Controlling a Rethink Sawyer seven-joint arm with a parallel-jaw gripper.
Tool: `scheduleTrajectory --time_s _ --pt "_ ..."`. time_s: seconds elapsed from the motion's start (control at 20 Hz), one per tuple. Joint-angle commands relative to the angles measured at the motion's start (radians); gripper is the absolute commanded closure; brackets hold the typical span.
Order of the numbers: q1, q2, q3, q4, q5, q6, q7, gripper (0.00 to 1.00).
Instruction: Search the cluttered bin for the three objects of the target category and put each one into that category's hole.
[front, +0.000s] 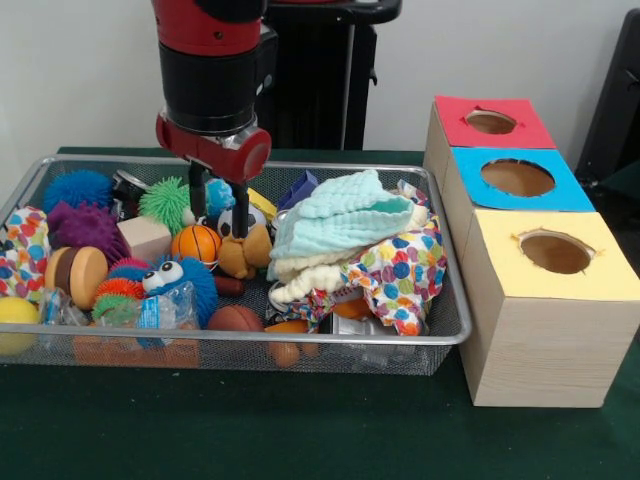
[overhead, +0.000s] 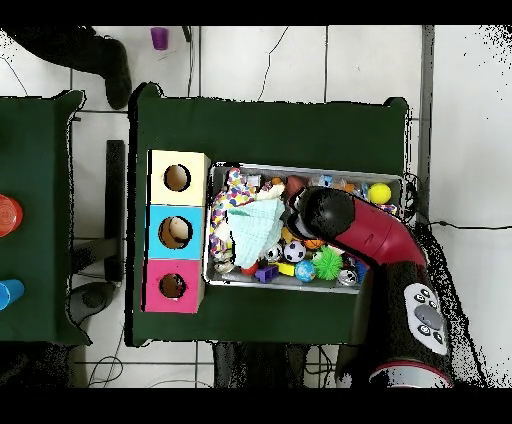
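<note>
The bin (front: 330, 161) of silver wire mesh sits on the green table, packed with toys and cloths; it also shows in the overhead view (overhead: 300, 168). My gripper (front: 220, 213) reaches down into the bin's left-middle with its two black fingers (front: 240, 210) apart. A light-blue thing (front: 218, 196) shows between them; I cannot tell if they touch it. A green spiky ball (front: 165, 203), a small basketball (front: 197, 243) and a plush toy (front: 245, 250) lie around the fingers. The hole (front: 490, 122) in the red-topped box is at the far right (overhead: 172, 286). In the overhead view the arm hides the gripper.
A mint cloth (front: 345, 215) and a polka-dot cloth (front: 405, 270) fill the bin's right half. The blue-topped box (front: 517, 177) and the yellow-topped box (front: 555, 252) stand in a row with the red one. Spiky balls (front: 85, 225) and a wooden block (front: 145, 238) lie at the left.
</note>
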Motion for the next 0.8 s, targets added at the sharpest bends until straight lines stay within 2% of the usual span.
scheduleTrajectory --time_s 0.05,0.3,0.8 --pt "0.004 0.017 0.112 0.129 0.048 -0.055 0.152 0.00" --pt "0.007 0.012 0.115 0.146 0.056 -0.065 0.156 0.00" --pt "-0.024 0.083 0.136 0.143 0.034 -0.183 0.130 0.00"
